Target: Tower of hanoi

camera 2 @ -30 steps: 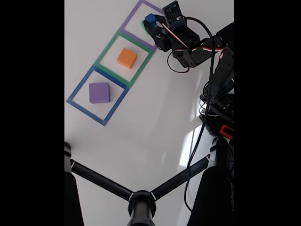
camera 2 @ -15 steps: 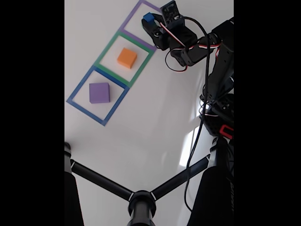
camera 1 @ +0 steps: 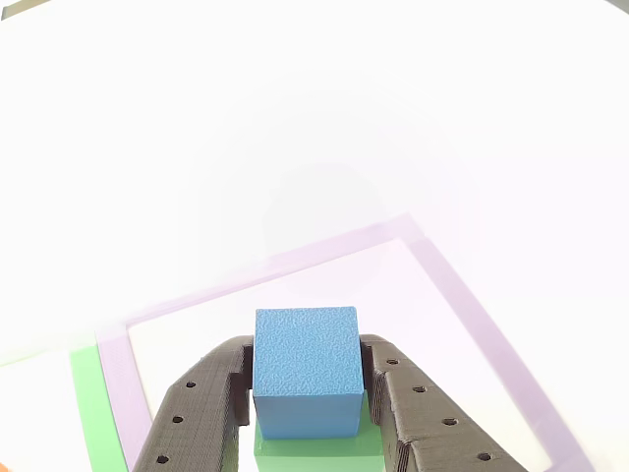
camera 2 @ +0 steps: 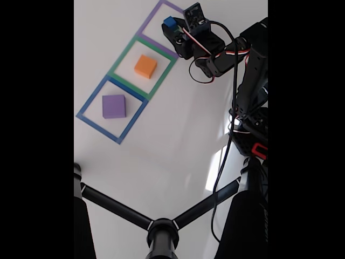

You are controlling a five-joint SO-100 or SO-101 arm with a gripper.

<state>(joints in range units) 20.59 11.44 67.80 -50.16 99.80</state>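
Note:
My gripper is shut on a small blue cube, with one dark finger on each side of it. Directly under the cube shows the glossy top of a green block; whether the two touch I cannot tell. In the fixed view the gripper holds the blue cube over the purple tape square. An orange cube sits in the green tape square. A purple cube lies in the blue tape square.
The arm's body and cables stand along the right side of the white table in the fixed view. Black tripod legs cross the bottom of that view. White table surface stretches below and right of the squares.
The gripper with the blue cube has shifted slightly left in the fixed view. The green edge seen beside the cube one second ago no longer shows there.

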